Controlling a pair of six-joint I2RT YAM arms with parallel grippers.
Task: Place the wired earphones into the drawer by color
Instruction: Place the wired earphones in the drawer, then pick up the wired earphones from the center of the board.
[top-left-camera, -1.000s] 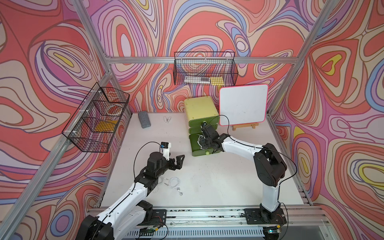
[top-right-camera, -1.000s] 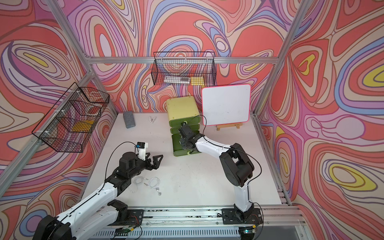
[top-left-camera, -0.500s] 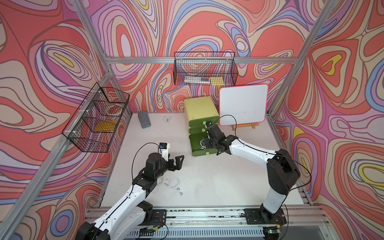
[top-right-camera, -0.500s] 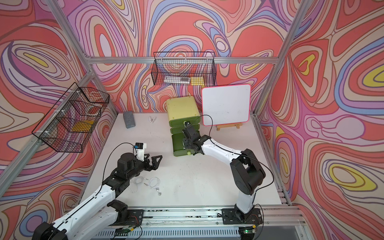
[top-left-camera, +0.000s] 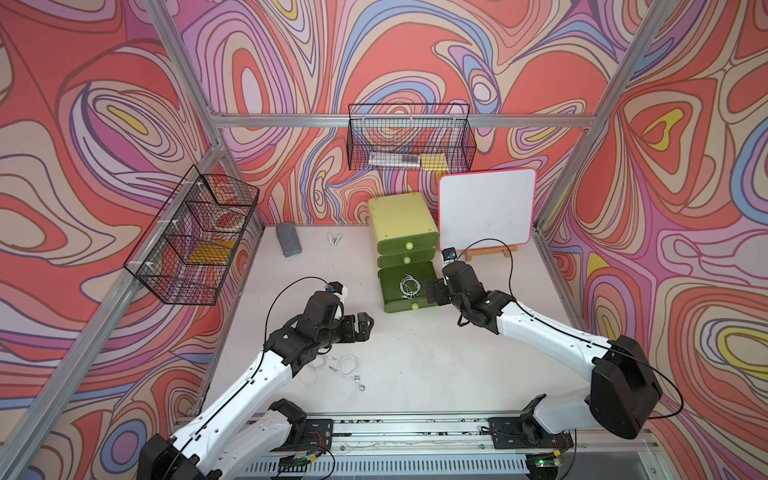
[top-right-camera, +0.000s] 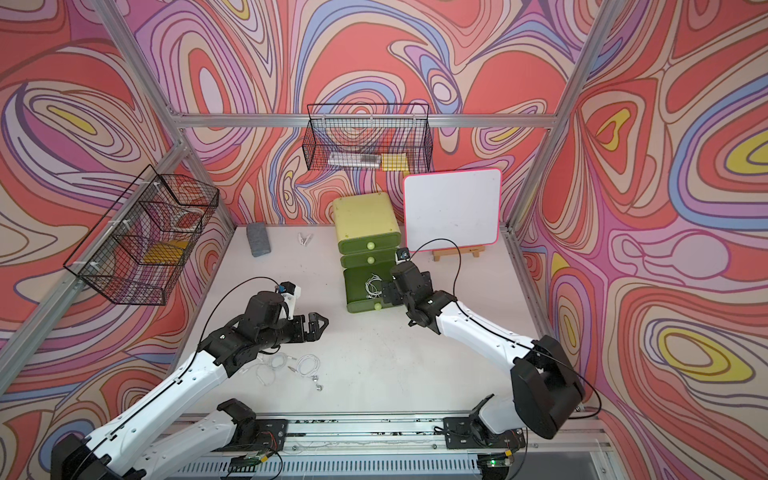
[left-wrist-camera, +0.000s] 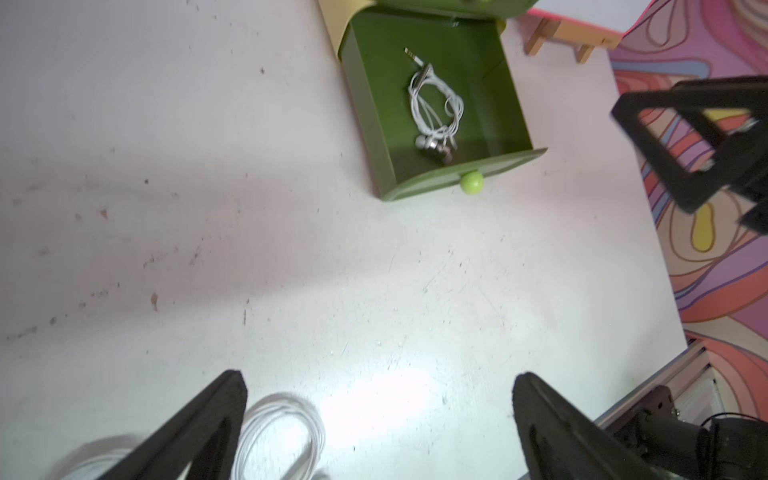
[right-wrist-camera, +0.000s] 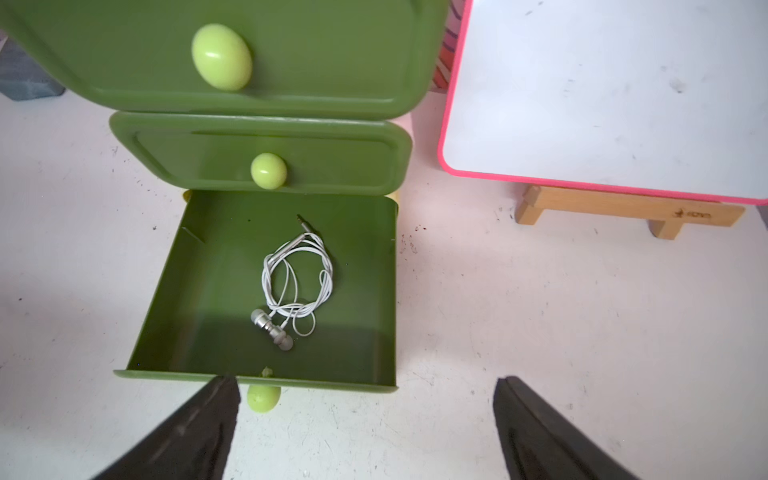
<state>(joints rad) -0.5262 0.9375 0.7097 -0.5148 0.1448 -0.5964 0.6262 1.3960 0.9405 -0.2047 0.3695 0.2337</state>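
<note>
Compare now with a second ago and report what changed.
The right gripper backed away from over the open green bottom drawer, jaws opening, leaving the coiled white wired earphones inside. Unchanged: the left gripper, jaws open, above the loose white earphones on the table; the drawer stays open.

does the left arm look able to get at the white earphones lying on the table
Probably yes: the white earphones lie bare on the table right beside the left end effector, which is open, with nothing over them.
</note>
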